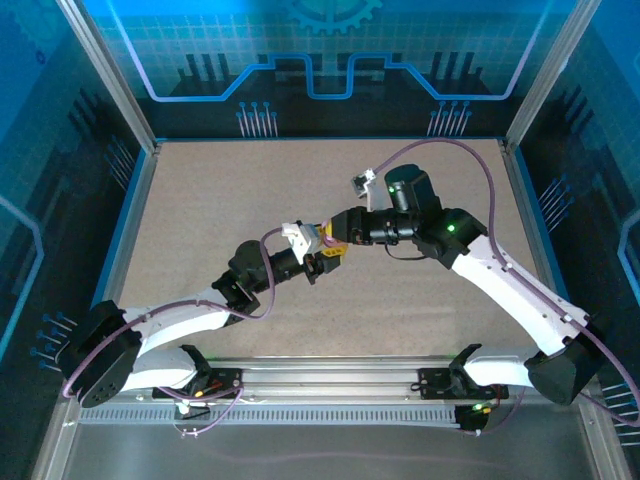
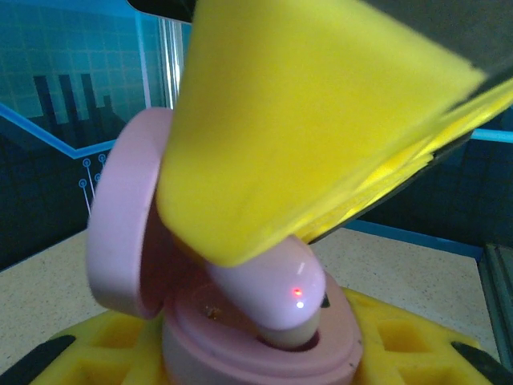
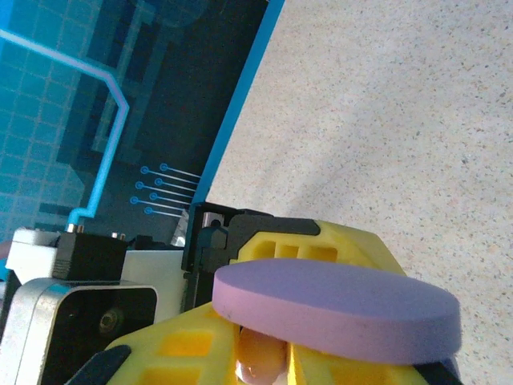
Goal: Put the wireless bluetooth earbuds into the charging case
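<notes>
The two tools meet tip to tip above the middle of the tabletop (image 1: 220,180). The left tool (image 1: 318,263) is clamped on the pink charging case (image 2: 264,353), whose lid (image 2: 120,233) stands open to one side. The right tool (image 1: 338,241) is part open, with a pink earbud (image 2: 276,293) between its yellow pads (image 2: 304,120). The earbud's lower end sits in a well of the case, and a red light glows on its side.
</notes>
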